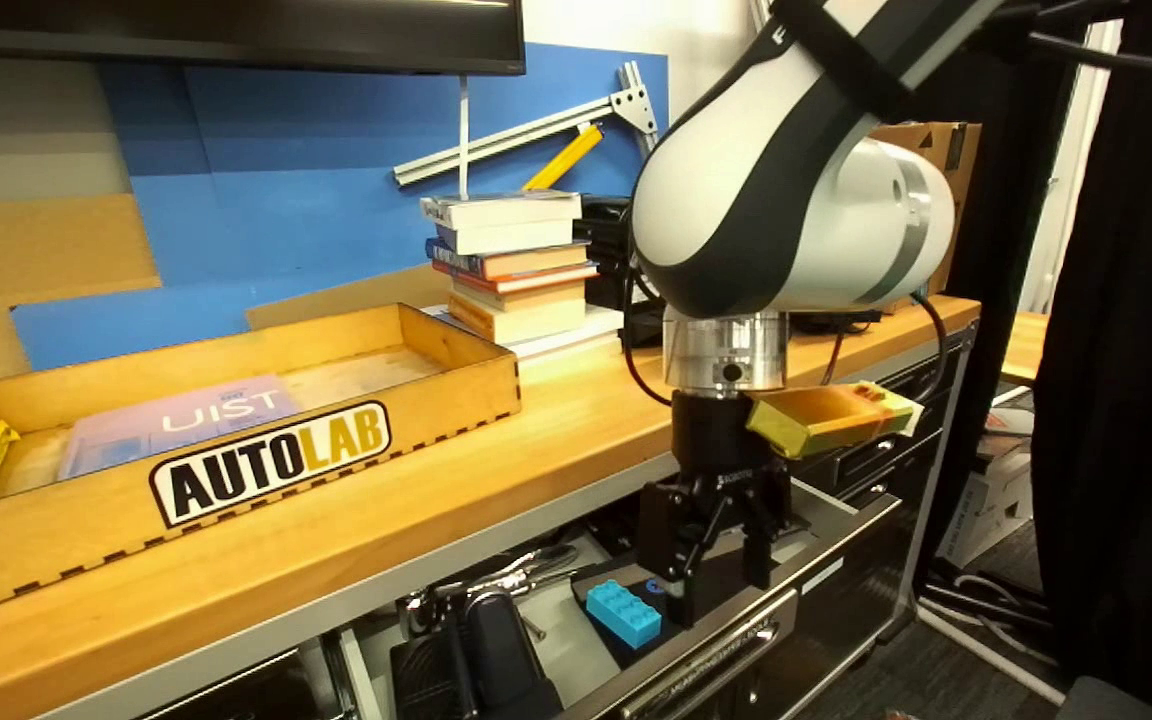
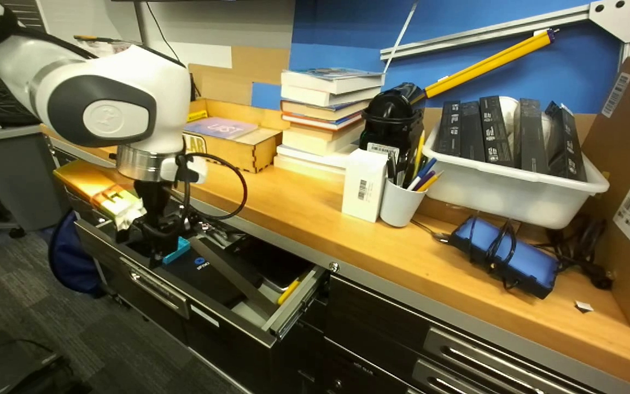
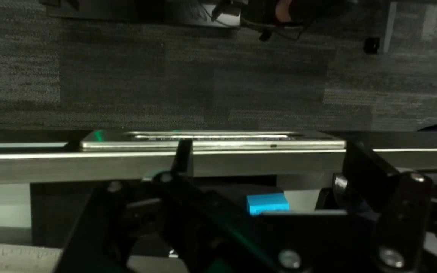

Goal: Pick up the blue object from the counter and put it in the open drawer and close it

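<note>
A light blue toy brick (image 1: 624, 613) lies inside the open drawer (image 1: 841, 535) on a flat black item. The brick also shows in an exterior view (image 2: 177, 250), partly behind the gripper, and in the wrist view (image 3: 267, 204), partly covered by the gripper's body. The drawer is pulled out under the wooden counter (image 1: 576, 440); its front edge shows in the wrist view (image 3: 237, 163). My gripper (image 1: 718, 590) points down over the drawer near its front edge, beside the brick. In the wrist view its fingers (image 3: 269, 151) are apart, with nothing held between them.
The drawer also holds a black case (image 1: 506, 655), metal tools and a yellow-handled item (image 2: 289, 291). On the counter stand a wooden AUTOLAB tray (image 1: 456, 385), a book stack (image 1: 516, 265), a pen cup (image 2: 401, 205) and a white bin (image 2: 503, 183). A yellow box (image 1: 836, 415) is fixed to the wrist.
</note>
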Controlling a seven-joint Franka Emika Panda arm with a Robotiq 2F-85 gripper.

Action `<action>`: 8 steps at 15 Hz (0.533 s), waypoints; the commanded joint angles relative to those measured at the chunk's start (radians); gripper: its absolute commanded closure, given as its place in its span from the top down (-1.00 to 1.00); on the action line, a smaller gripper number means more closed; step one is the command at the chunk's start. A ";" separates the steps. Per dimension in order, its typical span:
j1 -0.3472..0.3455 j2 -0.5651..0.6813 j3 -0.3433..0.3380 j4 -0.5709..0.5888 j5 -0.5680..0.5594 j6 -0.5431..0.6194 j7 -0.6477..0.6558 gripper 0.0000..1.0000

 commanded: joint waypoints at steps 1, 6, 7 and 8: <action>0.010 0.109 -0.007 0.073 -0.001 -0.100 -0.056 1.00; 0.033 0.263 0.041 0.103 -0.003 -0.044 0.071 1.00; 0.039 0.287 0.047 0.110 -0.006 -0.031 0.115 1.00; 0.045 0.308 0.051 0.115 -0.006 -0.001 0.173 1.00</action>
